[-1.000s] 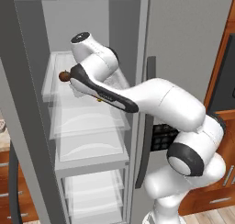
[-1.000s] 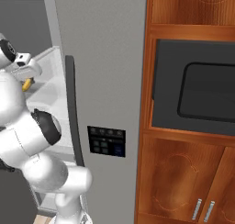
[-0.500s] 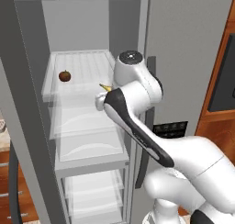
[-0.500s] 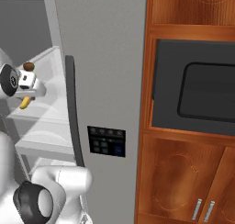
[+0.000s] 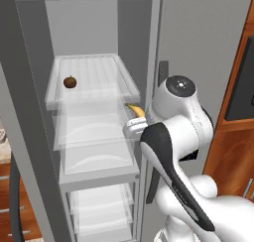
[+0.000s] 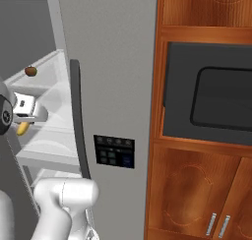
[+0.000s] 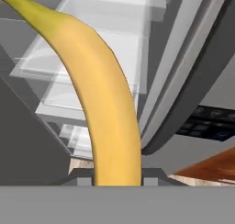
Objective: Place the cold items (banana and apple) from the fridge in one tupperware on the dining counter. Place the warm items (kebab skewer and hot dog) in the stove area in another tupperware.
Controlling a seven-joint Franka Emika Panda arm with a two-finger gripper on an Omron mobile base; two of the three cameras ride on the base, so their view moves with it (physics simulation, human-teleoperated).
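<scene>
Swung back out of the fridge [image 5: 99, 32] since the earlier frame, with the banana [image 7: 98, 103] carried off the shelf and now just outside the open door edge. Fingers [image 7: 82, 178] clamped tight on the banana's lower end. Apple [image 5: 70, 82] alone on the upper clear shelf, well apart from the banana.

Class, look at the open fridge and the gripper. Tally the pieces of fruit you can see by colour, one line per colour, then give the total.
Yellow: 1, the banana, clamped in the gripper
Dark red-brown: 1, the apple, on the upper shelf of the fridge
Total: 2
</scene>
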